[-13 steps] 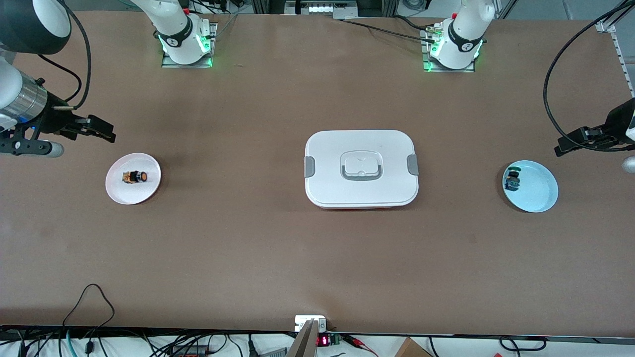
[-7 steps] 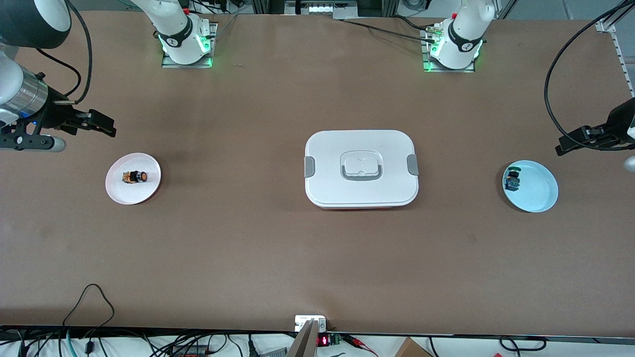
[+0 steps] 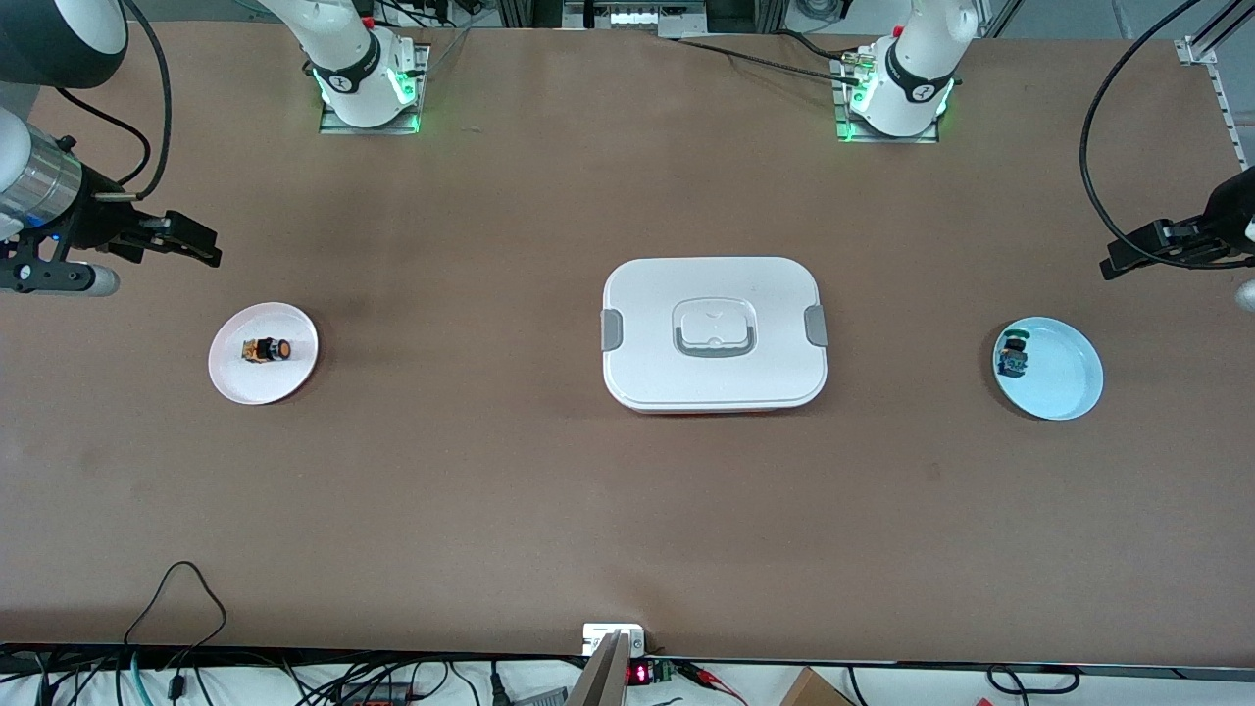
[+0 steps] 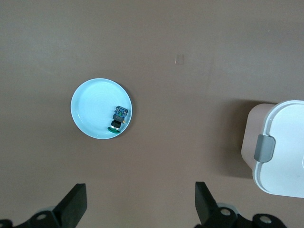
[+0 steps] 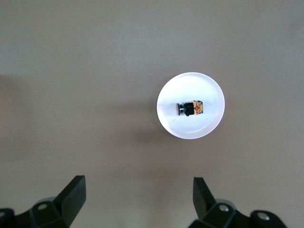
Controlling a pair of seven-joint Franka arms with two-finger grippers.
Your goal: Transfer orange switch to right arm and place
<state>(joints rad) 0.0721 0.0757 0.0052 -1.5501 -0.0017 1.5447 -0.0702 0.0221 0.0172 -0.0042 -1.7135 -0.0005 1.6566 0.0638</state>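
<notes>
Right gripper (image 3: 191, 243), jaws wide and empty, has drifted up and toward its end of the table since a second ago, hanging over bare brown table near the white plate (image 3: 294, 378); left gripper (image 3: 1128, 257), also wide and empty, has risen slightly over table near the blue plate (image 3: 1069, 387). Switch (image 3: 268, 349), round orange cap with black-and-tan body, lies on its side on the glossy round white plate, unmoved. Green switch (image 3: 1013, 359) lies at the blue plate's rim; a rounded-rectangular white plastic box (image 3: 647, 373) with grey clips sits mid-table.
</notes>
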